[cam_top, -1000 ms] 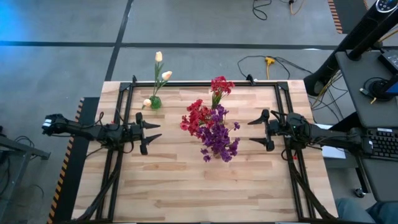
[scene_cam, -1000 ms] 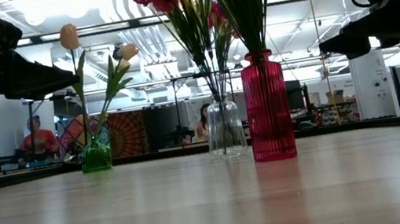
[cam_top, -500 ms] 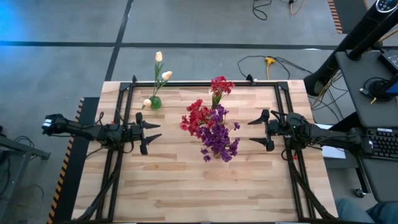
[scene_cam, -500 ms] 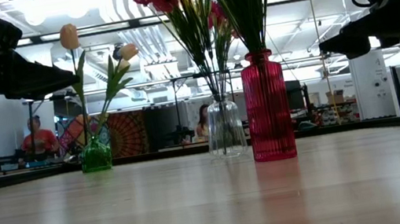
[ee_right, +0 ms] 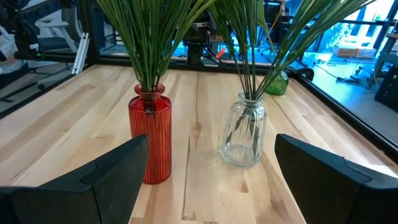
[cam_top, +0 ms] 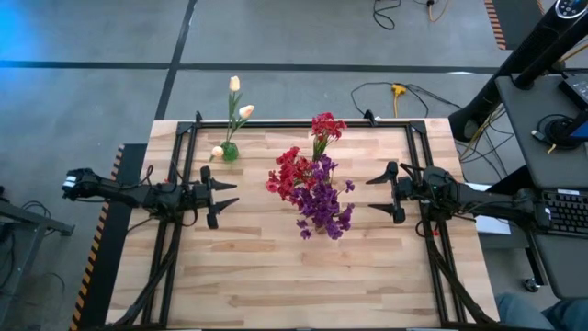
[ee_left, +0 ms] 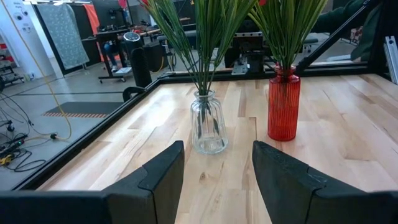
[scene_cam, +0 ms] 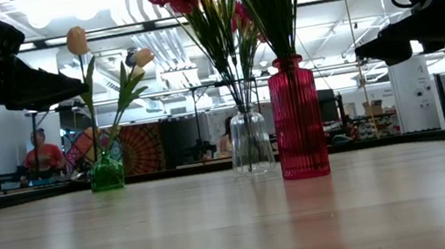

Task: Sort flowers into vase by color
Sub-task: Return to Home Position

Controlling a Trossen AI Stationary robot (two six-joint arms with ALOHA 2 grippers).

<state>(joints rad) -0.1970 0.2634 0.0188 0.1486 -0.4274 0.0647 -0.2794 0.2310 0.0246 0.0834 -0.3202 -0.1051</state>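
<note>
We see the left end effector (cam_top: 225,195) raised over the left side of the tabletop (cam_top: 276,276), its fingers partly open and empty. The right end effector (cam_top: 375,194) mirrors it on the right side, spread wide and likewise empty. Between them the purple flowers (cam_top: 323,207) stand in the red ribbed vase (scene_cam: 298,118), with the red flowers (cam_top: 294,175) in the clear glass vase (scene_cam: 250,141) just beside it. The cream tulips (cam_top: 241,103) stand in the small green vase (scene_cam: 107,173) near the far left corner.
</note>
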